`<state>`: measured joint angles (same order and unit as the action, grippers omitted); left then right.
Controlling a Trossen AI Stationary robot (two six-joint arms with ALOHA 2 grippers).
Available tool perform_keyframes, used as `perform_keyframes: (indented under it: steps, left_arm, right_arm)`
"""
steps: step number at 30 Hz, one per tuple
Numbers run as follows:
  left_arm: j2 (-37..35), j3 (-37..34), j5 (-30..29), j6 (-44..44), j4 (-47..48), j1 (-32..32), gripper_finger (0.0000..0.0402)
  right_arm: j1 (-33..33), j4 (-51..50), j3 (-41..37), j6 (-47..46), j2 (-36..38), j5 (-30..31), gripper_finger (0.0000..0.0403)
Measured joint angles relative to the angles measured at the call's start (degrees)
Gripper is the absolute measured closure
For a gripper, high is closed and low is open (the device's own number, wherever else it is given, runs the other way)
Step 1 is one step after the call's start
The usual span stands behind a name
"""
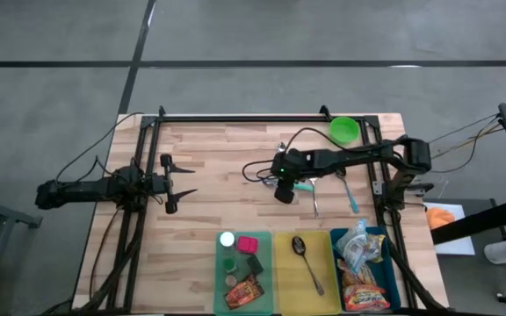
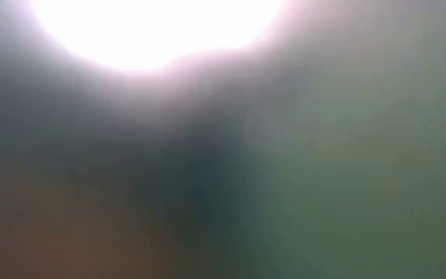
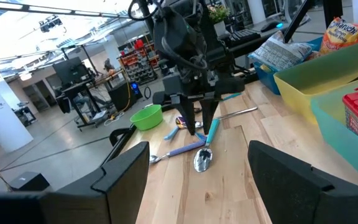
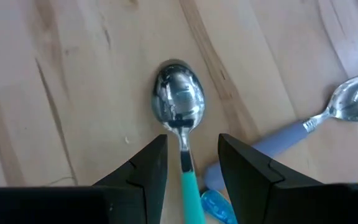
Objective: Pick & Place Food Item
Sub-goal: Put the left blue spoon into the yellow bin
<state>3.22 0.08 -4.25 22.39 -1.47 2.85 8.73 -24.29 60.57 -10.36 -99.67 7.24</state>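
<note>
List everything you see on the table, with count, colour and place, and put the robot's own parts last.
Light wooden table: one.
Round green plastic bowl: one, far right corner.
Teal-handled metal spoon: one, between the right hand's fingers.
Other utensils: at least three, beside that spoon; one lavender-handled, one blue-handled.
Green bin: one, near edge, holding small packaged items.
Yellow bin: one, beside it, holding a metal spoon.
Blue bin: one, rightmost, holding snack bags.
Left hand: open, left side, idle.
Right hand: open, straddling the teal spoon's handle.

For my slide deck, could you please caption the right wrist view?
Right gripper open astride the neck of a teal-handled spoon on the wooden table, a lavender-handled spoon alongside.
</note>
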Motion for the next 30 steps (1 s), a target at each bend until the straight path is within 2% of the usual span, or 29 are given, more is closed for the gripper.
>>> perform_keyframes:
  steps: [11,30]
  left_arm:
    - [0.09,0.00,0.00,0.11,0.00,0.00,0.0126]
    - [0.74,0.00,0.00,0.09,0.00,0.02,0.0126]
  right_arm:
    - [2.90,-0.74,2.34,0.35,-5.44,-3.52,0.0262]
    - [3.15,0.93,1.19,0.44,-5.17,-6.41,0.0261]
